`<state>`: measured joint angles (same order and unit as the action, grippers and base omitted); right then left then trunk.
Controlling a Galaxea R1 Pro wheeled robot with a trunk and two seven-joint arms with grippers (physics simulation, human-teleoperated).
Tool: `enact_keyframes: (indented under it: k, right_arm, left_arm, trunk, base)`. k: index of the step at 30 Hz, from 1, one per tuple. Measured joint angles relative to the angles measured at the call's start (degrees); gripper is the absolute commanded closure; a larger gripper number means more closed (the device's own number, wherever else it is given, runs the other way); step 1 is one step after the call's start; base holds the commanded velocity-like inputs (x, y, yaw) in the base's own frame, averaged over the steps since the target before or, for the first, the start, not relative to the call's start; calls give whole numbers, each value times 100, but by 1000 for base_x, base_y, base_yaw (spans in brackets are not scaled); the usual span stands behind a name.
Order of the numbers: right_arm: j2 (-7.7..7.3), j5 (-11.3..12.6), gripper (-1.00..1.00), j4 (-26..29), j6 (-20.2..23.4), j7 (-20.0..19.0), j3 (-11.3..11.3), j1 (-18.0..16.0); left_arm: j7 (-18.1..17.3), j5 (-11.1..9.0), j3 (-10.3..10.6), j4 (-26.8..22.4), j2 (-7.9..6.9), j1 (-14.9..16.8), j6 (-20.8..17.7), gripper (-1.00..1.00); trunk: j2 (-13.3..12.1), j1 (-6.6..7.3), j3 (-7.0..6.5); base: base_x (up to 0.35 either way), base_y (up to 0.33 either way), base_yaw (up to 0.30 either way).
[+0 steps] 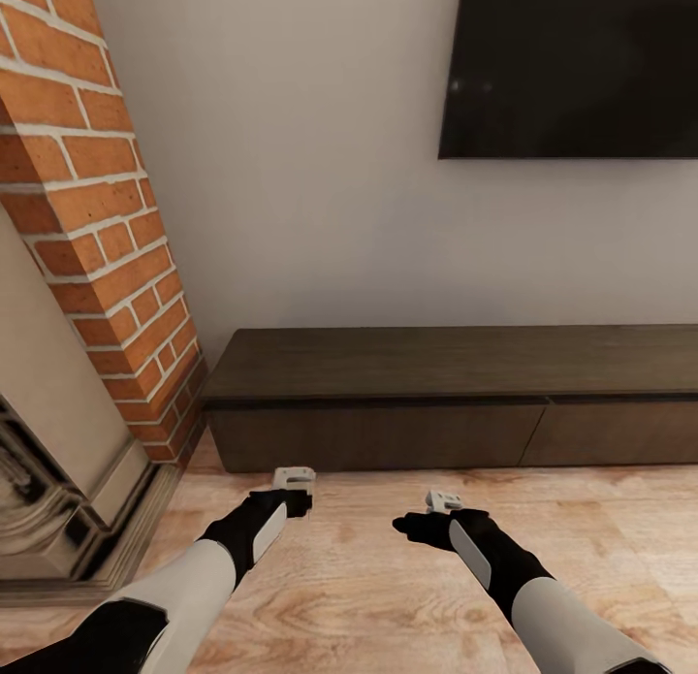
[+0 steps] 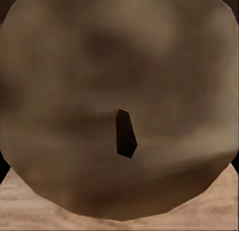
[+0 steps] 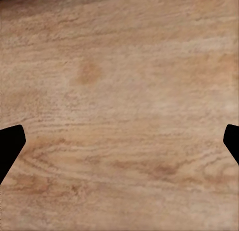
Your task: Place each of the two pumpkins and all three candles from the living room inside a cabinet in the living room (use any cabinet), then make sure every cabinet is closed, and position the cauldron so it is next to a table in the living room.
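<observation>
Left gripper (image 1: pixel 291 480) holds a candle (image 2: pixel 119 106) just short of the shut cabinet (image 1: pixel 388 432), right gripper (image 1: pixel 444 504) wide and empty, so it should probably pull a drawer before the candle goes in.

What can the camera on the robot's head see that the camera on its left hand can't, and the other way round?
The head view alone has the long dark cabinet with its drawers closed, the brick chimney, the black screen on the wall and both grippers: left, right. The left wrist view alone has a tan candle very close up, with its dark wick. Both show the wooden floor.
</observation>
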<state>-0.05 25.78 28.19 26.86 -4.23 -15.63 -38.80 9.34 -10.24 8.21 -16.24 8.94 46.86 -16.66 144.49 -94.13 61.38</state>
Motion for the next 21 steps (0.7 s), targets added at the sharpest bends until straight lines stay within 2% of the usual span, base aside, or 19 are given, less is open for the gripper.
enact_keyframes:
  k: [8, 10, 12, 14, 18, 20, 21]
  right_arm:
    - [-9, 9, -100, -9, 31, 23, 21, -1]
    - [-10, 10, -100, -20, 32, 28, 22, -2]
    - [-8, 10, -100, -57, 28, 31, 26, -2]
    - [-4, 9, -100, -121, 21, 32, 30, -2]
    - [-2, 9, -100, -185, 12, 33, 33, -3]
    - [-2, 9, -100, -209, 9, 33, 33, -3]
    - [-2, 9, -100, -219, 8, 33, 35, -3]
  left_arm:
    - [-636, -34, 27, -1091, 17, -2, -80, 100]
    - [-689, -21, 34, -1290, 19, -2, -108, 100]
    - [-756, -35, 51, -1574, 21, -2, -324, 100]
    - [-1031, -98, 72, -1995, 21, -5, -777, 100]
    - [-1988, -114, 84, -2815, 9, -11, -1648, 100]
    - [-2574, -131, 88, -3188, -8, -13, -2168, 100]
    - [-2716, -58, 85, -3255, -12, -13, -2261, 100]
  trunk:
    - [0, 0, 0]
    - [0, 0, 0]
    - [0, 0, 0]
    - [0, 0, 0]
    - [0, 0, 0]
    - [0, 0, 0]
    - [0, 0, 1]
  base:
    - [0, 0, 0]
    - [0, 0, 0]
    - [0, 0, 0]
    - [0, 0, 0]
    - [0, 0, 0]
    - [0, 0, 0]
    - [0, 0, 0]
